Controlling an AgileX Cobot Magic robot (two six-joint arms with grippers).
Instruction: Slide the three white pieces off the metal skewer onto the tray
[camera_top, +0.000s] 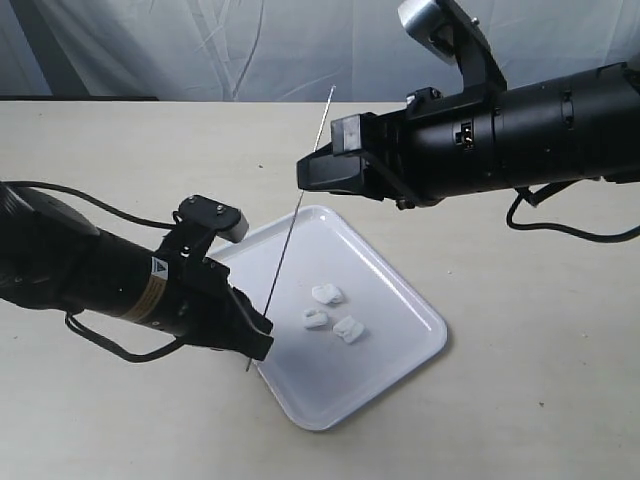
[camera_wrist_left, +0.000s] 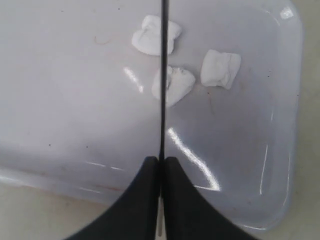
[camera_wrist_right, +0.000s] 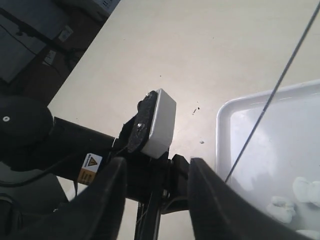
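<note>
My left gripper (camera_top: 262, 337) is shut on the lower end of the metal skewer (camera_top: 292, 222), which slants up and away bare over the tray (camera_top: 400, 350). The three white pieces (camera_top: 333, 312) lie loose on the tray, close together, off the rod. In the left wrist view the skewer (camera_wrist_left: 162, 75) runs out from my closed left gripper (camera_wrist_left: 162, 161) above the pieces (camera_wrist_left: 172, 82) and the tray (camera_wrist_left: 75, 100). My right gripper (camera_top: 303, 172) hangs open above the tray's far side, just beside the skewer without holding it. Its wrist view shows the right gripper (camera_wrist_right: 156, 170) empty, the skewer (camera_wrist_right: 272, 97) off to one side.
The tray (camera_wrist_right: 221, 125) sits on a plain beige table (camera_top: 520, 400). The left arm's black body and white camera block (camera_wrist_right: 159, 122) lie below and to the left of the right gripper. A white curtain (camera_top: 250, 40) hangs behind the table. Cables trail from both arms.
</note>
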